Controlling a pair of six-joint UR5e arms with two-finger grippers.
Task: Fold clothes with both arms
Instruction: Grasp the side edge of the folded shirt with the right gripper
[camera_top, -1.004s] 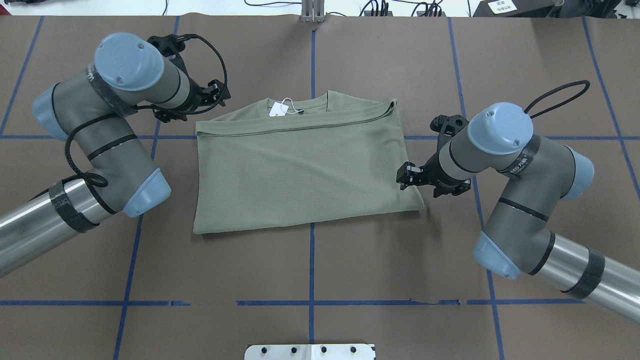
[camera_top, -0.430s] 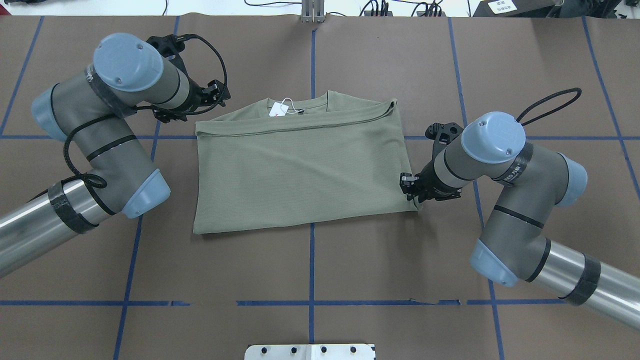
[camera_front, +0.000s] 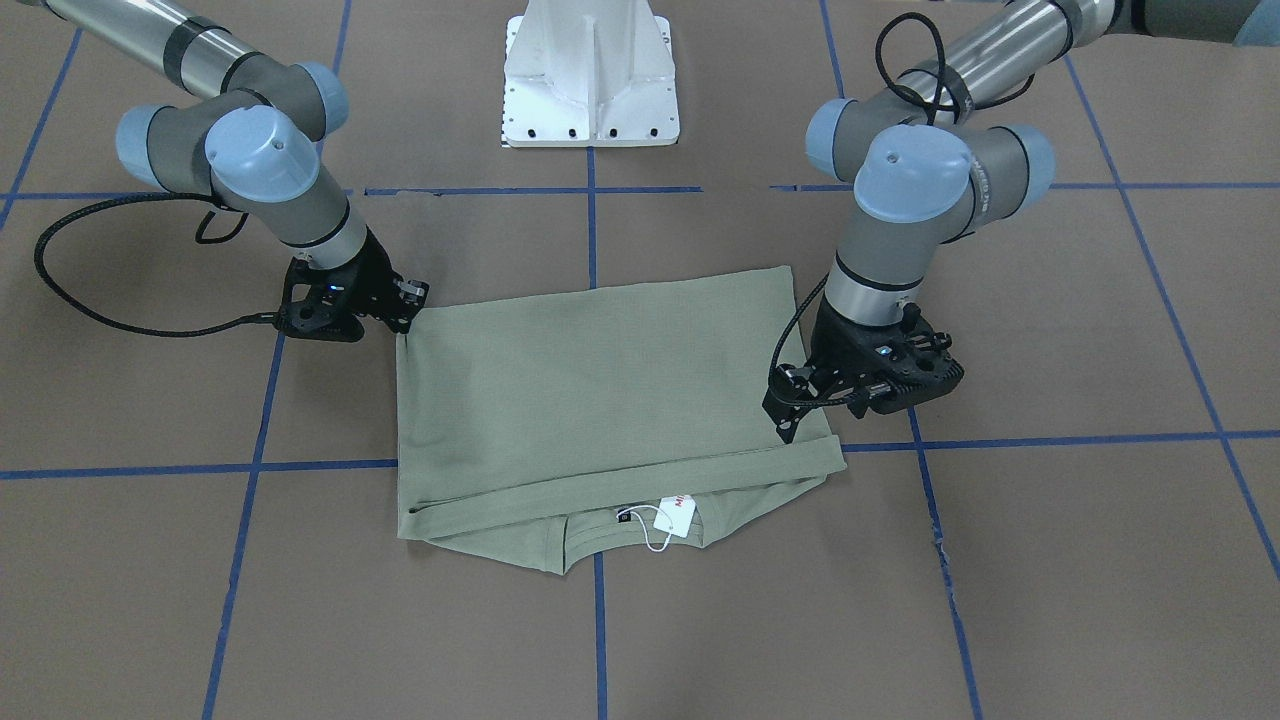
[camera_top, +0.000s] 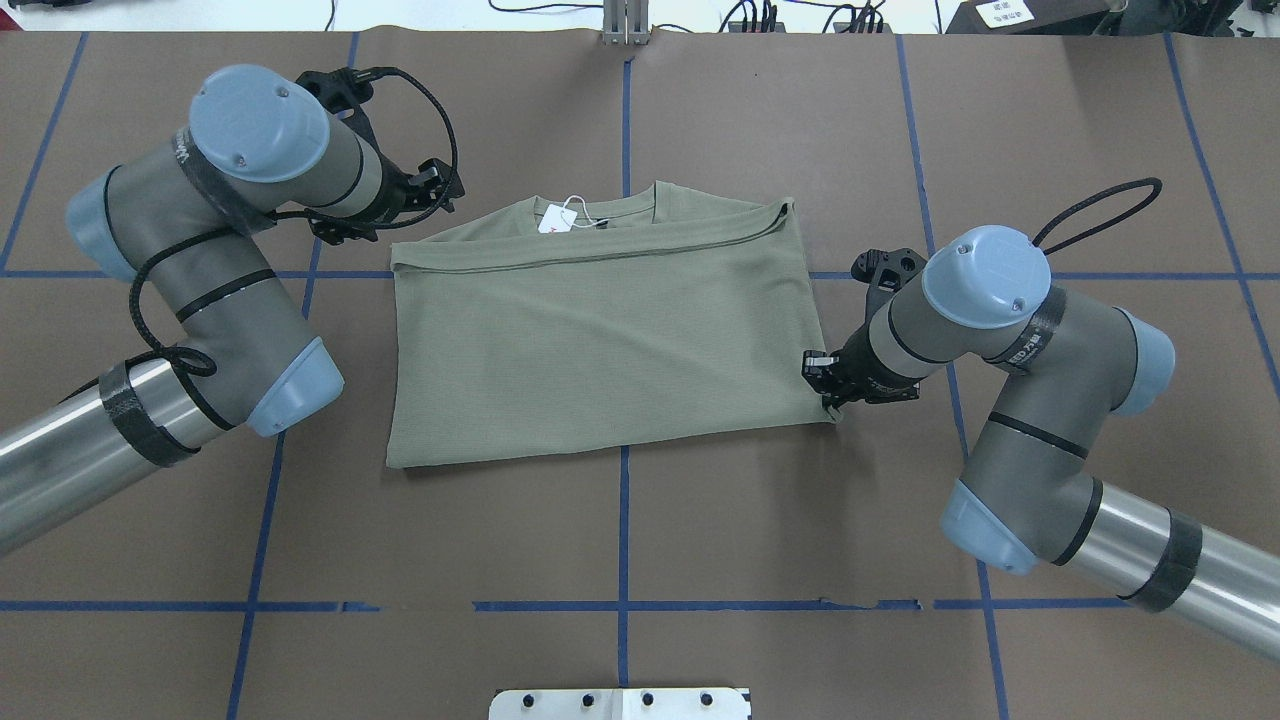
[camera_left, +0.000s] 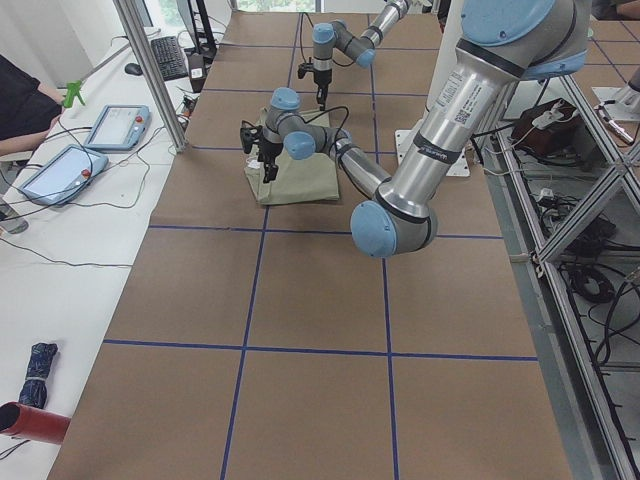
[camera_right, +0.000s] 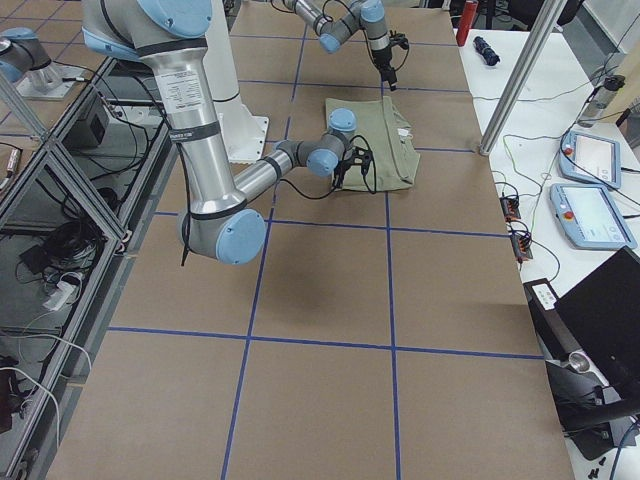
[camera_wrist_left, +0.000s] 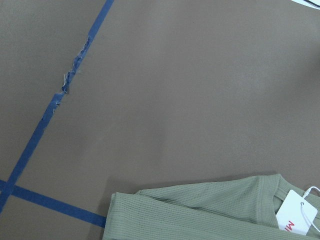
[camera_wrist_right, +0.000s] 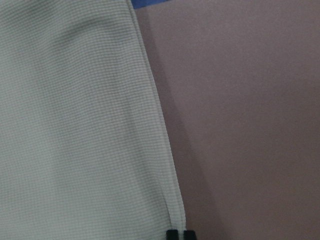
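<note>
The sage-green shirt (camera_top: 600, 340) lies folded into a rectangle on the brown table, its collar and white hang tag (camera_top: 557, 218) at the far edge. My right gripper (camera_top: 828, 400) is down at the shirt's near right corner. In the right wrist view its fingertips (camera_wrist_right: 172, 234) sit close together on the hem (camera_wrist_right: 165, 175), shut on it. My left gripper (camera_top: 445, 190) is beside the far left corner, above the cloth (camera_wrist_left: 200, 210). No fingers show in the left wrist view, and it looks open. In the front-facing view the left gripper (camera_front: 790, 425) is at the fold and the right gripper (camera_front: 408, 305) is at the opposite corner.
Blue tape lines (camera_top: 625, 520) cross the brown table cover. The white base pedestal (camera_front: 590, 80) stands at the robot's edge. Cables and a white bench (camera_top: 800, 15) lie beyond the far edge. Tablets (camera_left: 115, 125) sit on a side table.
My right gripper moved from the shirt's right edge toward me to its near right corner and came down onto the hem. The left arm has hardly moved.
</note>
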